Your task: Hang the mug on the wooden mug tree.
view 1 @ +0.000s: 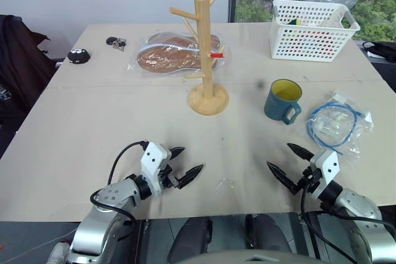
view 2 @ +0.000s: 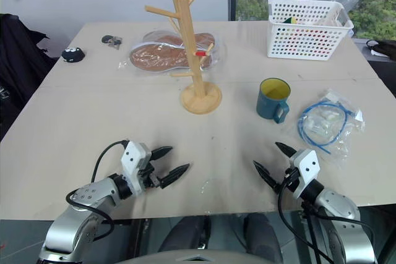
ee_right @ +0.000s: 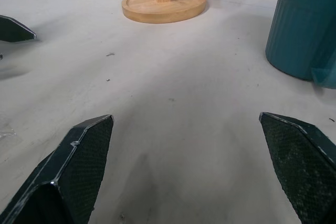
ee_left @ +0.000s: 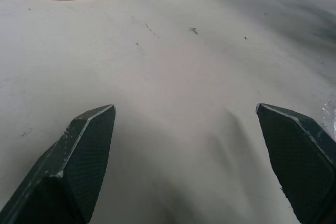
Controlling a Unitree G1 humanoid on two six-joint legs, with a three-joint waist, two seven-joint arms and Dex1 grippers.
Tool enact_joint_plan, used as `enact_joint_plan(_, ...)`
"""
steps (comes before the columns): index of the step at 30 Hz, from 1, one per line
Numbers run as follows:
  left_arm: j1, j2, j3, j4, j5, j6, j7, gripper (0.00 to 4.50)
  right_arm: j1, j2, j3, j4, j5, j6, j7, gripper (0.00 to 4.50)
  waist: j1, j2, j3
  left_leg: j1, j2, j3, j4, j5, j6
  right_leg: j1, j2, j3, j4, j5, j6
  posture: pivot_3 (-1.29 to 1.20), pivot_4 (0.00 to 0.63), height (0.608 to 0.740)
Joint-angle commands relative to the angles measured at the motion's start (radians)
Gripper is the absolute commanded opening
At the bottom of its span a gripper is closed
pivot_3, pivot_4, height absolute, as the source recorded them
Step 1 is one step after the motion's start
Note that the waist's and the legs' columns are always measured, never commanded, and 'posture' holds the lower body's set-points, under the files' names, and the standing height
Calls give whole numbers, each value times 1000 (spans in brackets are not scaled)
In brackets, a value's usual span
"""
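Head-cam views: left gripper (view 1: 185,161) sits low over the near edge of the table (view 1: 93,122), fingers spread wide, nothing btwn them, tips aimed fwd and toward the table's middle. Right gripper (view 1: 289,159) mirrors it on the other side, also spread wide and empty, tips aimed fwd and inward. Both hover just above the bare tabletop, well apart from each other.

Left wrist view: two black fingertips (ee_left: 86,150) apart w/ plain table surface btwn; edge of the tree's round base at the far end. Right wrist view: same wide spread, base and post of the tree ahead, teal wall of the mug close by on one side.

Mug (view 1: 283,100) stands upright on the table, beyond the right gripper, not touched; yellow inside visible, handle turned toward the near edge. It's to the right of the wooden mug tree (view 1: 206,60), apart from it. Tree stands upright mid-table on its disc base, pegs bare, one peg w/ a red tip.

Further out: clear bag w/ blue cable (view 1: 337,122) just right of the mug; white perforated basket (view 1: 312,32) at the far right; a bagged brown item (view 1: 170,54) behind the tree; small dark object (view 1: 78,56) and keys (view 1: 116,42) at far left.
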Motion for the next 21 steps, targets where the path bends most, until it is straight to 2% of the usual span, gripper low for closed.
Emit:
enact_joint_plan(1,-1,1,-2,-34,2,-25,0,4397,-16,-10,-10,-14,2,-13,-6,4500,-1,0,0,0,0,0,0,0,0,0,0,0,0,0,0,0,150,740)
enact_joint_plan(21,-24,13,-27,-33,11,-47,-6,4397,-21,-51,-56,-12,5,0,-28,4500,-2,0,0,0,0,0,0,0,0,0,0,0,0,0,0,0,150,740)
